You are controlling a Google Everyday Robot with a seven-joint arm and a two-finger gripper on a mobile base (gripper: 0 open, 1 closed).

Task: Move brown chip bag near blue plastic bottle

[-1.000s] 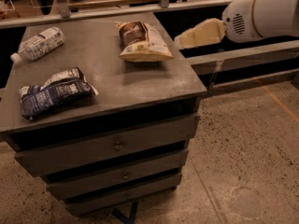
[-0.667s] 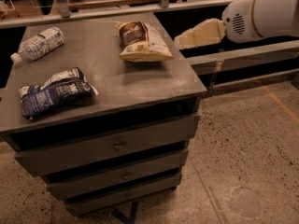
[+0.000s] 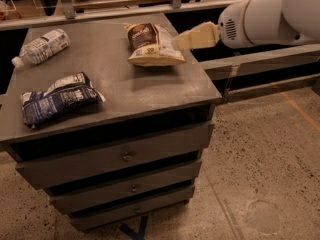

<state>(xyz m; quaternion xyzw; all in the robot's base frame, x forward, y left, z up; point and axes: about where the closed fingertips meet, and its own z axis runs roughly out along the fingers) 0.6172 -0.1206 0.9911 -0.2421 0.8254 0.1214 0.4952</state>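
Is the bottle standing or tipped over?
Tipped: the blue plastic bottle lies on its side, cap at image left. The tool hovers right of the brown chip bag.

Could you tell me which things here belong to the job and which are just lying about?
Job: tan-yellow chip bag with brown panel; clear plastic bottle, pale-blue label; claw, beside that bag.
Lying about: dark blue and white bag.

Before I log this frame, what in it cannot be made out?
Camera view, gripper at the right edge of the brown chip bag: their outlines meet, so contact cannot be told.
Camera view, arm: cut off by the top and right picture edges.
Camera view, blue plastic bottle: label print too small to read.
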